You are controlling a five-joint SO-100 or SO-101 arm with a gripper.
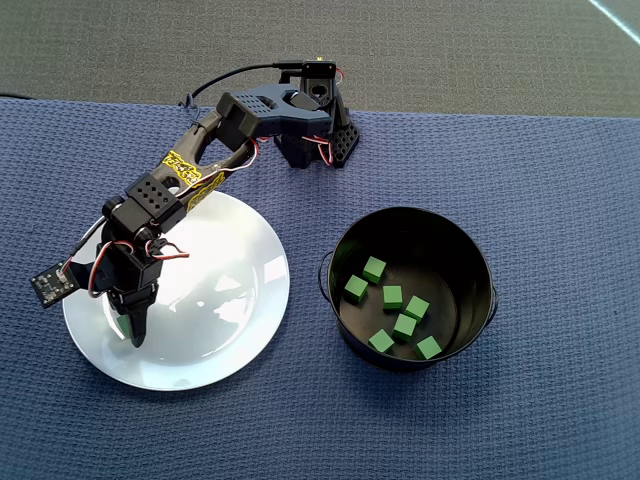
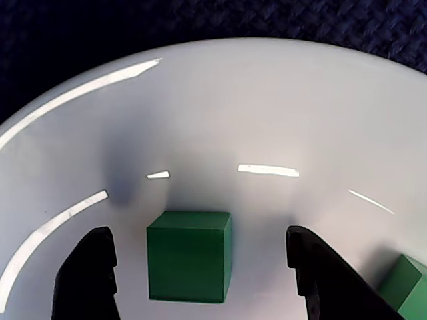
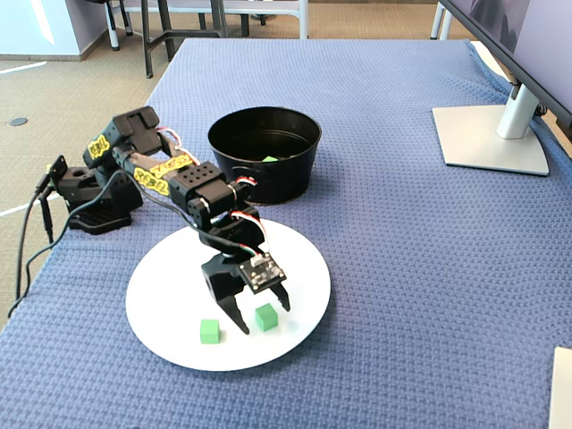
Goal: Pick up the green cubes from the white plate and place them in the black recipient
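Two small matte green cubes [image 3: 265, 316] remain on the large glossy white plate [image 3: 304, 259], the black two-finger gripper [image 3: 263, 318] spread wide astride one, ready to carry it to the round black metal pot [image 3: 264, 156].

This looks like an office or a classroom-style workroom. The tabletop [image 3: 402, 232] is draped in a blue woven cloth, and at its far right edge stands the flat grey foot and stem of a monitor [image 3: 492, 134], with the lower corner of its screen just above. Beyond the cloth lies short beige carpet [image 3: 80, 80], the kind laid in offices, and dark metal legs of chairs or desks [image 3: 156, 36] stand on it at the back
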